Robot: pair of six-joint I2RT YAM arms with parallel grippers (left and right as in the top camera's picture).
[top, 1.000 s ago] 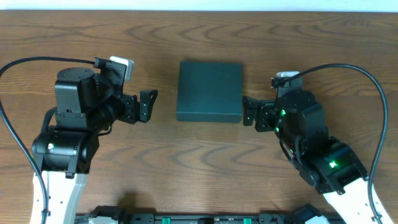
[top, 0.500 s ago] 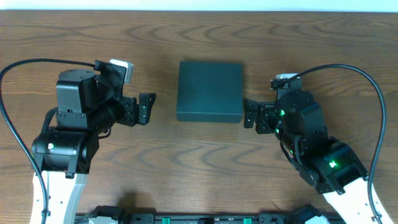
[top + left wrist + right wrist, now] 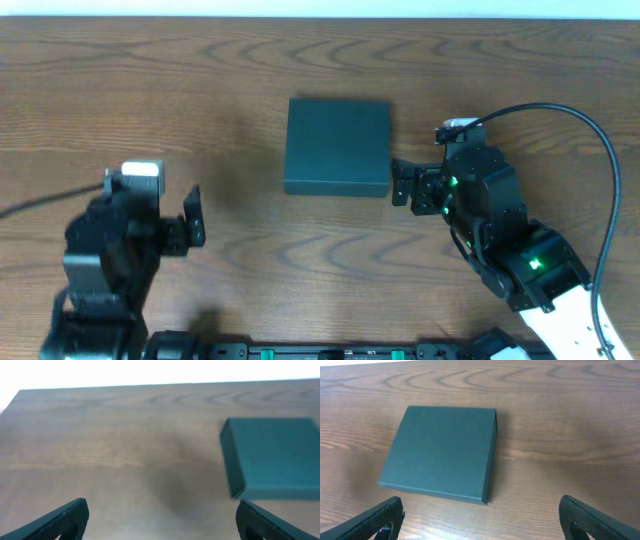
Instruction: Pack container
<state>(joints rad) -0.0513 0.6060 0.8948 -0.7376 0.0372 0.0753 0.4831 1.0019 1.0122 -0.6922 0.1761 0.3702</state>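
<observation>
The container, a dark teal-green square box with its lid shut, lies flat on the wooden table at centre back. It also shows in the left wrist view at the right and in the right wrist view. My left gripper is open and empty at the left front, well left of the box. My right gripper is open and empty, just right of the box's front right corner. Its fingertips show at the bottom corners of the right wrist view.
The wooden table reaches a pale back edge at the top. A black cable loops over the right arm.
My left arm has pulled back toward the front left, away from the box. The right arm and the box have not moved.
</observation>
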